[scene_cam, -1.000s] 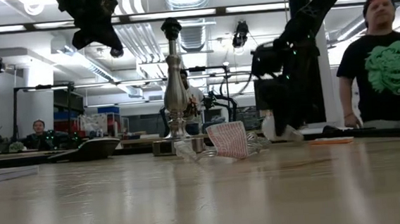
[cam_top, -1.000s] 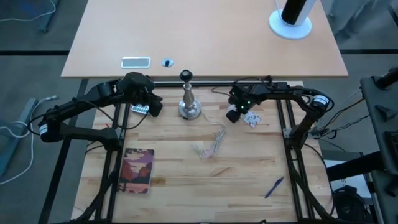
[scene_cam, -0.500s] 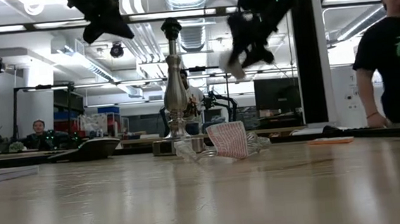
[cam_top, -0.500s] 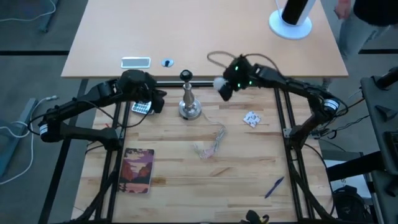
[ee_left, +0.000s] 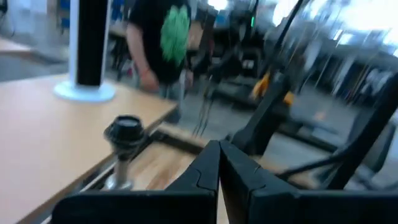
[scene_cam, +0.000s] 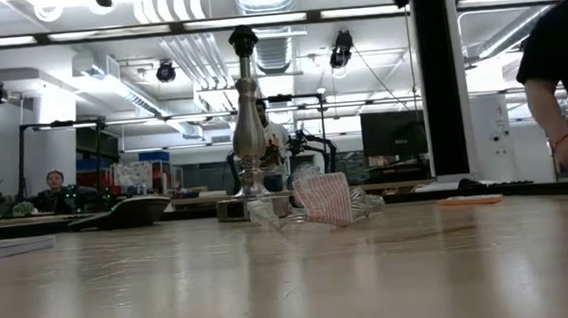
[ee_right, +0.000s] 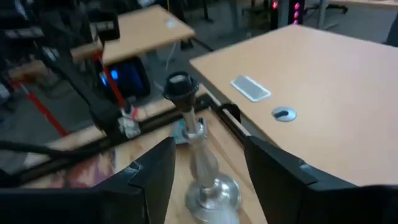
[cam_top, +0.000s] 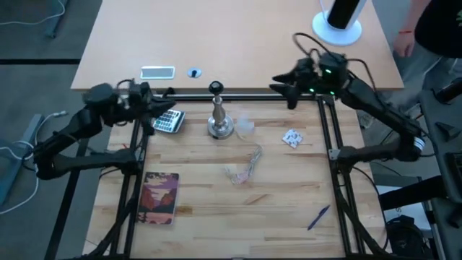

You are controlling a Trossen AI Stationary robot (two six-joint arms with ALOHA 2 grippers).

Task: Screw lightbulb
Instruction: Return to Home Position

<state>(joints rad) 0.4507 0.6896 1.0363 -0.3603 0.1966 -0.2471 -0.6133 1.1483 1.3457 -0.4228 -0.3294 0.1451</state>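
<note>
**Lightbulb loose beside the lamp stand, socket bare**

The lightbulb (cam_top: pixel 245 127) is made out only as a faint pale smear on the tabletop (cam_top: pixel 289 217), just beside the foot of the silver lamp stand (cam_top: pixel 220 121), on the side towards the right arm; it is held by neither gripper, and the black socket (scene_cam: pixel 243 37) at the stand's top is bare; whether the bulb lies at rest cannot be told. The right gripper (cam_top: pixel 283 90) is held high near the tabletop's far edge, its fingers spread wide with nothing between them; the left gripper (cam_top: pixel 157 101) is held off the stand's other side, near a calculator (cam_top: pixel 167 121), its fingers pressed together on nothing. A round glass bulb left free is judged likely to roll; it could be carried against the stand's foot, or towards the white packet (cam_top: pixel 292 137) and beyond, and be cracked; the tall, narrow stand could be tipped if clipped by an arm swung past it; a person (scene_cam: pixel 563 69) stands close on the right arm's side and could be met by that arm.
</note>
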